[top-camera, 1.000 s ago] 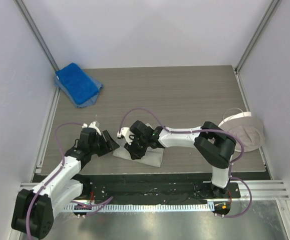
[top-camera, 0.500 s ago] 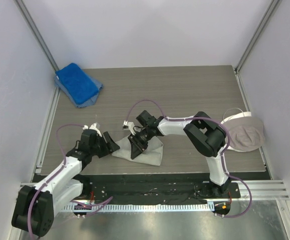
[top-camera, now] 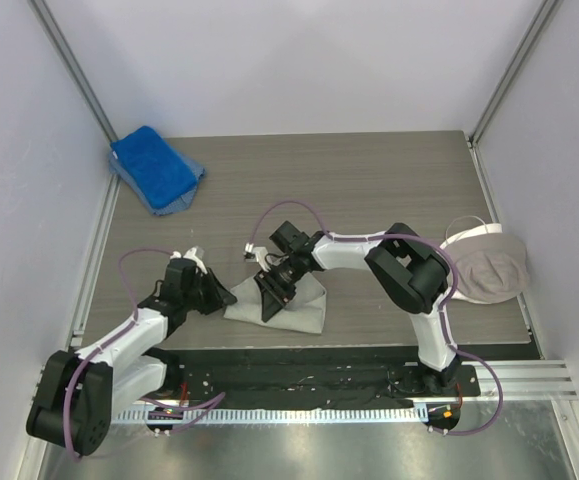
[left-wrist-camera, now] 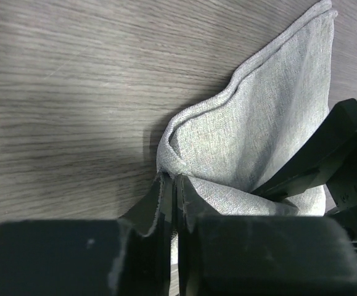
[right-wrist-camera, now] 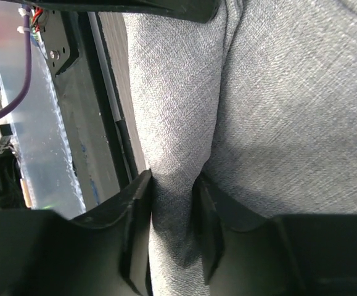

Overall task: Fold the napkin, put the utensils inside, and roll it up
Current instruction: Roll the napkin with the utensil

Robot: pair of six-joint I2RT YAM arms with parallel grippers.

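The light grey napkin [top-camera: 299,308] lies bunched near the table's front edge, between the two arms. My left gripper [top-camera: 226,296] is at its left corner, and in the left wrist view the jaws [left-wrist-camera: 173,182] stand almost together, shut on the napkin's [left-wrist-camera: 264,129] edge. My right gripper [top-camera: 270,288] comes down onto the cloth from behind. In the right wrist view that gripper [right-wrist-camera: 173,185] is partly open around a raised fold of the napkin [right-wrist-camera: 289,92]. The right gripper's black fingers [left-wrist-camera: 317,151] show in the left wrist view. The utensils are out of view.
A bright blue towel [top-camera: 155,168] lies at the far left corner. A beige-grey cloth with a white edge [top-camera: 489,265] hangs at the table's right edge. The black base rail [top-camera: 299,362] runs just in front of the napkin. Walls enclose the table.
My left gripper has shut on the napkin's left corner. The right gripper turned above the cloth and has opened a little around the fold.
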